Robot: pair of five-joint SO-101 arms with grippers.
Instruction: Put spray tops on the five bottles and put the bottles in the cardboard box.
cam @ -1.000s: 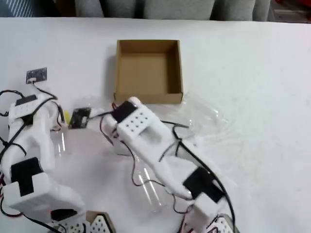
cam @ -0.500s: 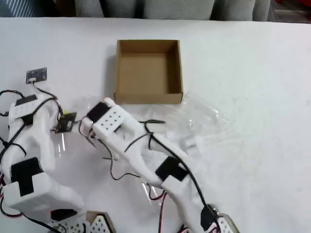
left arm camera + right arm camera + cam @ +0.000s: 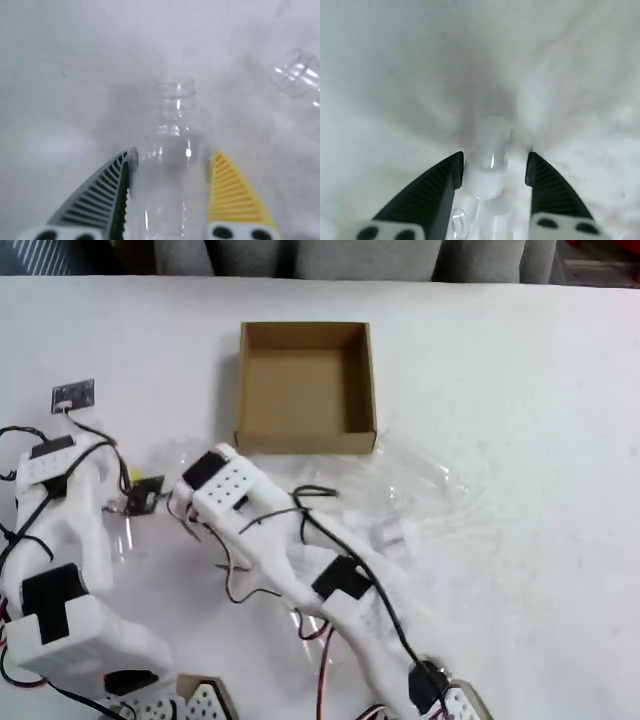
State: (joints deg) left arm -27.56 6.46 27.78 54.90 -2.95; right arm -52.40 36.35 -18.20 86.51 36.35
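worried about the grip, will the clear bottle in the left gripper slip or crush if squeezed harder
Probably light: the bottle looks empty and see-through. Its smooth round wall may slip or turn in the left gripper. Thin plastic could dent.

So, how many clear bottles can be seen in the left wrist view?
2: one bottle in the left pincer, a second bottle lying farther off; more may be hidden.

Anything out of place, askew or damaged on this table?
Nothing looks damaged or spilled. Clear plastic bottles lie on their sides beside the open brown cardboard box, which seems normal before capping. The left gripper grips one uncapped clear bottle squarely.
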